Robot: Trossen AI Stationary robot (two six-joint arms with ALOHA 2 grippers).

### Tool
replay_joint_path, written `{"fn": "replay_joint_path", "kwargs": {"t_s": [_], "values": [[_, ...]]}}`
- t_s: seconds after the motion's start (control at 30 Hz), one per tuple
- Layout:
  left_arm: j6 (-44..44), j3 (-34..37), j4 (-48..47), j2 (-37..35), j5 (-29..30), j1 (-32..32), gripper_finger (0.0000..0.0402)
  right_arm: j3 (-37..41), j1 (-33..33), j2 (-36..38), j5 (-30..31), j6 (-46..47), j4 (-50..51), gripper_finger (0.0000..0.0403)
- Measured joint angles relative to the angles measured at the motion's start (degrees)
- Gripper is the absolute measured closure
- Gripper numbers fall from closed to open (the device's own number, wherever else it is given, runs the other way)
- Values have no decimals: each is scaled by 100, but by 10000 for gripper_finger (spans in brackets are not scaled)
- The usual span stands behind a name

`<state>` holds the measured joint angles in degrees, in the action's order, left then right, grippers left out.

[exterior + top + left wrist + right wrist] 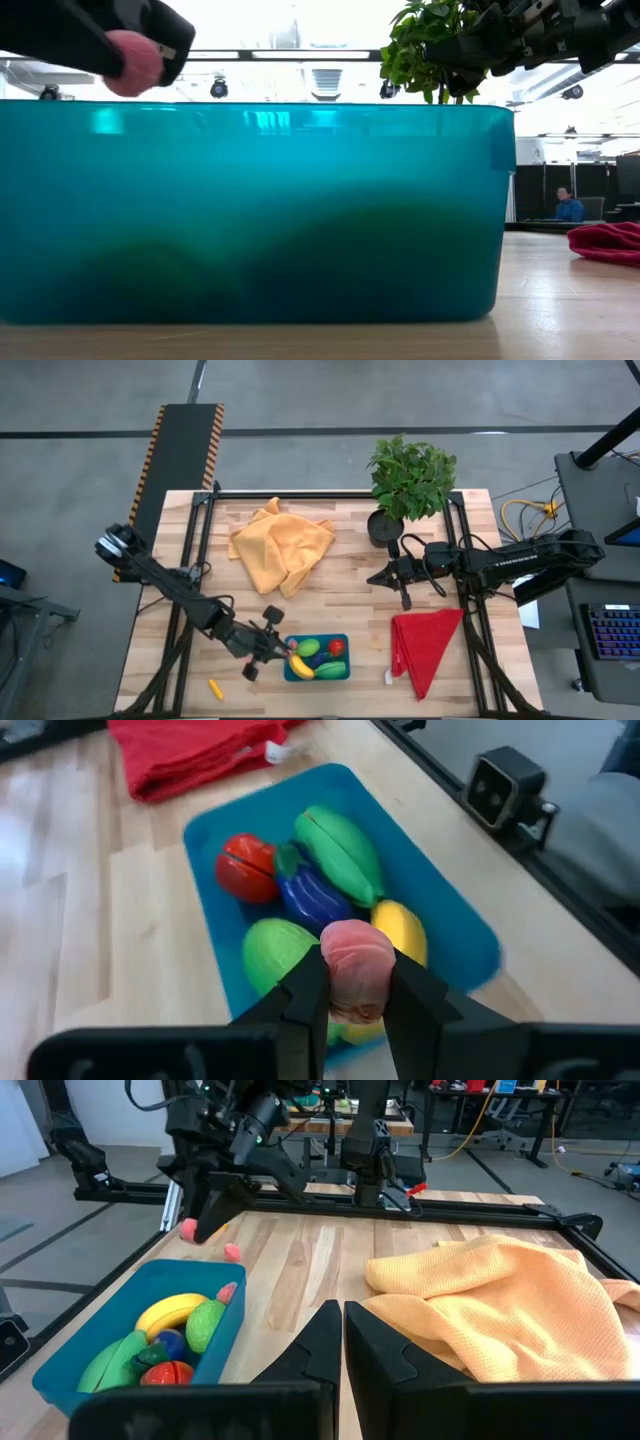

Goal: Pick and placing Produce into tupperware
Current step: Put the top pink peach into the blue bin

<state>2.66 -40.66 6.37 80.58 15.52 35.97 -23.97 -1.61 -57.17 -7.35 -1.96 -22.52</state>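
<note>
The teal tupperware (342, 642) stands near the table's front edge. Inside it lie a red tomato (247, 868), a purple eggplant (310, 895), a yellow banana (400, 930) and two green pieces (340, 850) (275, 945). My left gripper (355, 995) is over the tupperware's left end (288, 668), shut on a pink piece (355, 970). An orange carrot (215, 688) lies on the table left of the tupperware. One small pink bit (232, 1252) lies on the table beside the tupperware, another (226, 1292) at its rim. My right gripper (385, 575) waits, shut, near the plant pot. My left gripper pinches the pink piece (352, 958) between its two fingers (305, 1000), which sit on its opposite sides. They come slanting down from the table's left. The piece is lifted clear, above the tupperware's rim (133, 62).
A crumpled orange cloth (280, 545) lies at the far middle of the table and a red cloth (425, 645) to the right of the tupperware. A leafy potted plant (410, 480) stands at the far right. Black frame rails (330, 493) run along the table's far edge and sides.
</note>
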Motion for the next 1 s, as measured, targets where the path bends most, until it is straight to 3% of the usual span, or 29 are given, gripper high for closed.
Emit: {"fn": "replay_joint_path", "kwargs": {"t_s": [0.4, 1.0], "values": [[-173, -87, 140, 531, 128, -202, 347, 0, 0, 0, 0, -2, 1, 394], [-147, -90, 240, 485, 128, -224, 347, 0, 0, 0, 0, -2, 2, 394]]}}
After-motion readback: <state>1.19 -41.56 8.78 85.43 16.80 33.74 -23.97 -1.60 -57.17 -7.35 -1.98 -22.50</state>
